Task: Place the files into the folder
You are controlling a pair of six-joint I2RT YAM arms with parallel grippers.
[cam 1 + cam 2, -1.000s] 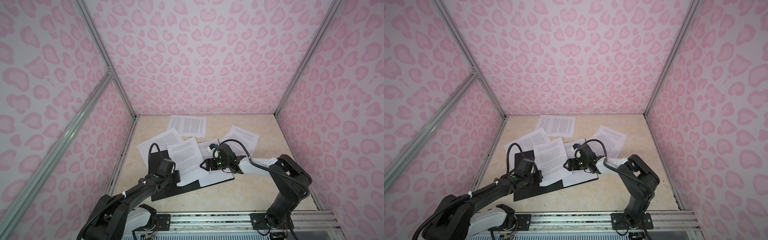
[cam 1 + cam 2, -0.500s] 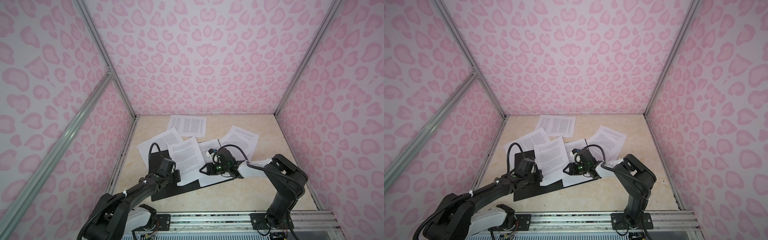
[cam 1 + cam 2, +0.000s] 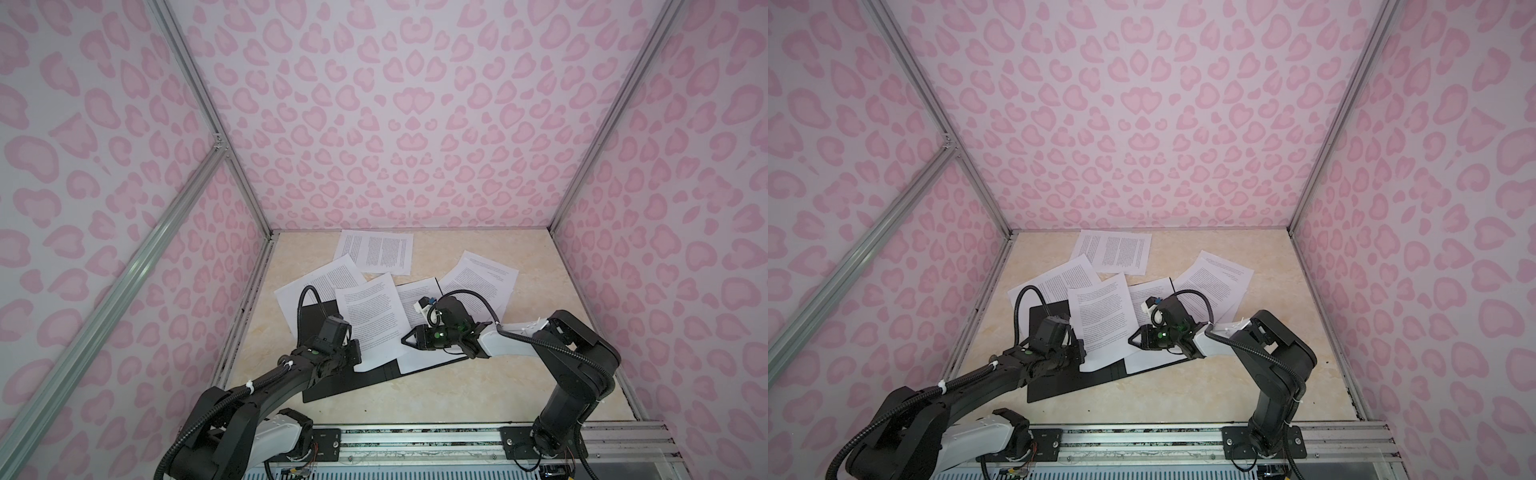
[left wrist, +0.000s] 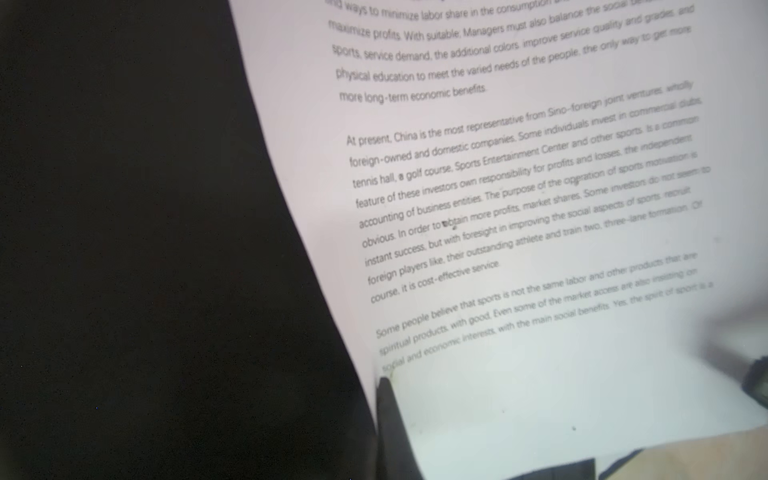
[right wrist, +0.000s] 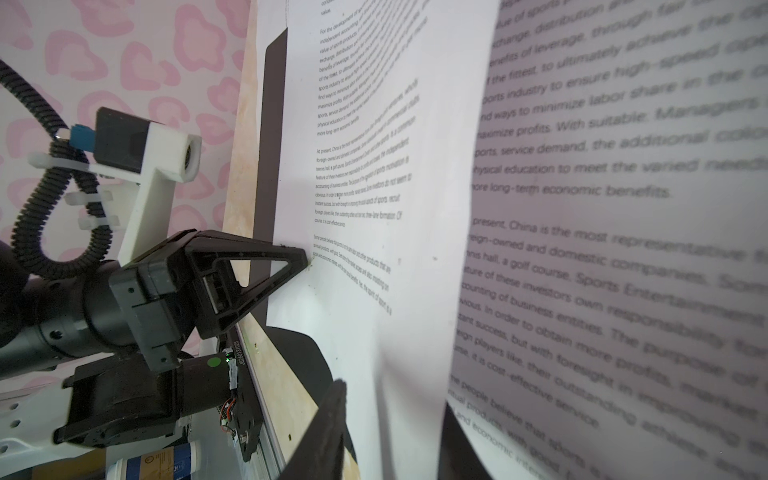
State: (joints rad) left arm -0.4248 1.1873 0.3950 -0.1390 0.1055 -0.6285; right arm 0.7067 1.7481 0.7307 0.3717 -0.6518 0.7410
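The right tool [image 3: 409, 340] has narrowed its jaws around the top sheet [image 3: 372, 316] — not yet pinching — while the left tool [image 3: 355, 353] stays clenched on its corner. Already lying over the open folder [image 3: 332, 384], near left, the sheet looks ready for squaring in.

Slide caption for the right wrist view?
Left pincer shut on a printed sheet by its edge, over the black folder.
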